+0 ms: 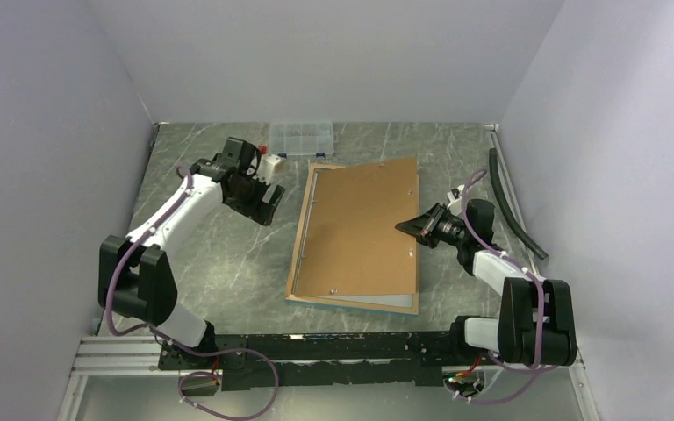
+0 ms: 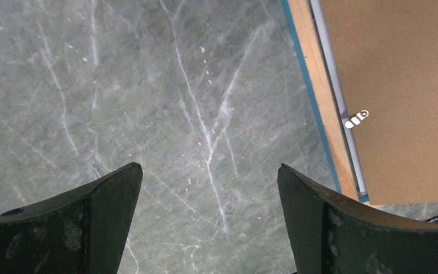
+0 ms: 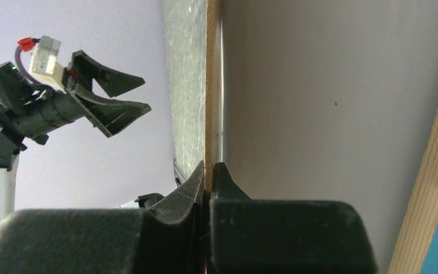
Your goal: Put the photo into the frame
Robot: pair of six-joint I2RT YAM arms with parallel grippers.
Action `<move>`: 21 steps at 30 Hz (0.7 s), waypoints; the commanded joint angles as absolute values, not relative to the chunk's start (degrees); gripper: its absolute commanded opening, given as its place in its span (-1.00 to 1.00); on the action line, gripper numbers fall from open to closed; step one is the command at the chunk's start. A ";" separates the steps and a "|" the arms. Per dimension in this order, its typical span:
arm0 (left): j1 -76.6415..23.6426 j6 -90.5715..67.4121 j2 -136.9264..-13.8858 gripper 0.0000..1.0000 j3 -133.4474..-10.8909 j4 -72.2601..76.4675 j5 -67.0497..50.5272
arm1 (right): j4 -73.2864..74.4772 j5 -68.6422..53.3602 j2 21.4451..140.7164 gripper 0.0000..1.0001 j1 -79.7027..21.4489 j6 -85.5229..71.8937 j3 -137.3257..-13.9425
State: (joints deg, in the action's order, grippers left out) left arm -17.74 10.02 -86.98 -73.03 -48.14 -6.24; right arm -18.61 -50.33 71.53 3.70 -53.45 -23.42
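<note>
The frame [image 1: 297,254] lies face down in the middle of the table, its light wood back and thin blue edge [image 2: 325,108] showing. The brown backing board [image 1: 360,228] rests on it, skewed and raised along its right side. My right gripper [image 1: 401,226] is shut on that right edge; the thin board edge [image 3: 213,85] runs straight up from between its closed jaws [image 3: 209,166]. A pale surface shows under the lifted board; I cannot tell whether it is the photo. My left gripper [image 1: 268,206] hangs open over bare table left of the frame, holding nothing [image 2: 210,171].
A clear plastic compartment box [image 1: 300,137] stands at the back, just beyond the frame's far left corner. A black strip [image 1: 513,202] lies along the right wall. A small metal turn clip [image 2: 356,119] sits on the backing board's left edge. Walls close in on three sides.
</note>
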 commanded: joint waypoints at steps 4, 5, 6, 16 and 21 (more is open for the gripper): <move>-18.45 11.95 -92.62 0.89 -69.39 -41.02 -7.37 | -21.36 -49.74 72.89 -1.00 2.65 -48.45 -24.77; -18.46 12.15 -93.40 0.89 -68.98 -40.27 -7.52 | -20.91 -49.56 72.92 -1.00 2.64 -47.90 -24.86; -18.50 12.29 -93.85 0.89 -68.79 -39.73 -7.74 | -20.47 -49.31 73.09 -1.00 2.64 -47.33 -24.92; -18.62 12.39 -95.76 0.82 -67.53 -37.03 -10.71 | -13.87 -43.49 73.74 -1.00 1.15 -40.37 -27.19; -19.10 12.50 -95.84 0.80 -67.38 -37.24 -12.03 | -10.99 -42.01 73.75 -1.00 0.88 -37.34 -29.70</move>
State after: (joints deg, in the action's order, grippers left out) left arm -18.33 11.33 -95.55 -67.72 -38.59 -9.26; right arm -13.04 -46.85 73.58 1.58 -46.78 -26.76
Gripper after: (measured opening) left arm 0.904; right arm 0.029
